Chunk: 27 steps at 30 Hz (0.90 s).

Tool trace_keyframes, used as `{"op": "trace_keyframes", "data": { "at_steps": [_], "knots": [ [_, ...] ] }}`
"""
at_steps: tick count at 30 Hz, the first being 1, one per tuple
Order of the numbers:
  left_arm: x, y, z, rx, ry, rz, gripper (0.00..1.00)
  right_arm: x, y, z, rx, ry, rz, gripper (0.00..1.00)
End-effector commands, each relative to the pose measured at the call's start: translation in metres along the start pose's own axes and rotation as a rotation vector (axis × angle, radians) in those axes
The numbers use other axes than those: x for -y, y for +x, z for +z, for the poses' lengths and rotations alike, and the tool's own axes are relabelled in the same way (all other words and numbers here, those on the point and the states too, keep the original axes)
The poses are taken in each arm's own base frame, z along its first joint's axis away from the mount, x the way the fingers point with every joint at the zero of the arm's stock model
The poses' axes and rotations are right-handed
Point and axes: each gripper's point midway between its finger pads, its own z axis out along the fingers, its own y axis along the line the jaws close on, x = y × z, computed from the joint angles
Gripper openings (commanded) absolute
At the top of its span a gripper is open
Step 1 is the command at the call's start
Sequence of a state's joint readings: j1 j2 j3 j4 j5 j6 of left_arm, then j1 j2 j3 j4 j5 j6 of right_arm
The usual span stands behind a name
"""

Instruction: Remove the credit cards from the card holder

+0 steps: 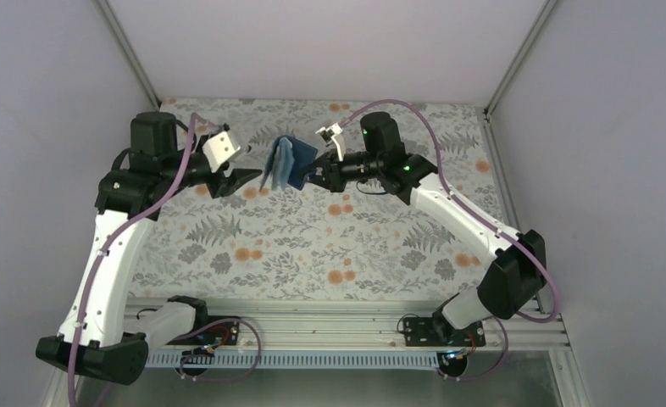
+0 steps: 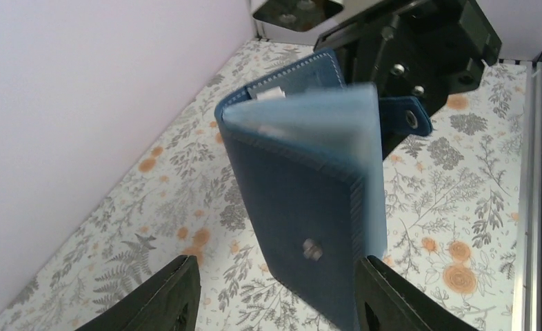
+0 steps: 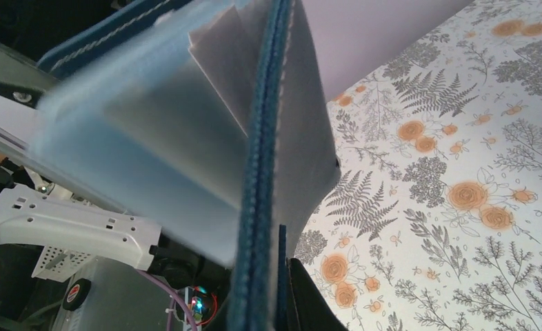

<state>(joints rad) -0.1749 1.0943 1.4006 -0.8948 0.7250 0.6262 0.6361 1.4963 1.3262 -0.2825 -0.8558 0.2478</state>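
Top external, one card holder [image 1: 289, 163], aloft

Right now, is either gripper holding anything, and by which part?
The right gripper pinches the card holder by one navy cover's edge; the left gripper holds nothing.

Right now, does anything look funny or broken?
Nothing looks broken or spilled. The only odd sight: the card holder hangs in the air, pinched by the right gripper, half open with its pale pockets fanned out. The left gripper is open close by.
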Motion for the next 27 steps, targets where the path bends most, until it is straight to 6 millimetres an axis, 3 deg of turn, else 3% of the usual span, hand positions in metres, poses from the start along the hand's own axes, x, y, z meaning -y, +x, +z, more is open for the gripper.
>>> {"op": "trace_keyframes", "data": {
  "at_steps": [1, 5, 11, 15, 19, 27],
  "knots": [
    [0.012, 0.005, -0.005, 0.032, 0.028, 0.020, 0.56, -0.028, -0.021, -0.015, 0.047, -0.050, -0.069, 0.04],
    [-0.001, 0.006, 0.001, 0.042, -0.021, -0.034, 0.57, -0.031, -0.018, -0.012, 0.050, -0.081, -0.040, 0.04],
    [0.015, 0.007, 0.002, 0.071, 0.046, -0.028, 0.79, -0.021, -0.017, -0.005, 0.063, -0.063, 0.037, 0.04],
    [0.002, -0.001, -0.003, 0.058, -0.024, -0.027, 0.87, -0.012, -0.019, -0.002, 0.082, -0.034, 0.103, 0.04],
    [0.003, -0.014, -0.001, 0.066, -0.018, -0.024, 0.98, -0.003, -0.024, 0.001, 0.116, 0.010, 0.159, 0.04],
    [-0.016, -0.002, 0.034, -0.052, -0.089, -0.019, 1.00, -0.002, -0.030, 0.007, 0.131, 0.037, 0.179, 0.04]
  ]
}}
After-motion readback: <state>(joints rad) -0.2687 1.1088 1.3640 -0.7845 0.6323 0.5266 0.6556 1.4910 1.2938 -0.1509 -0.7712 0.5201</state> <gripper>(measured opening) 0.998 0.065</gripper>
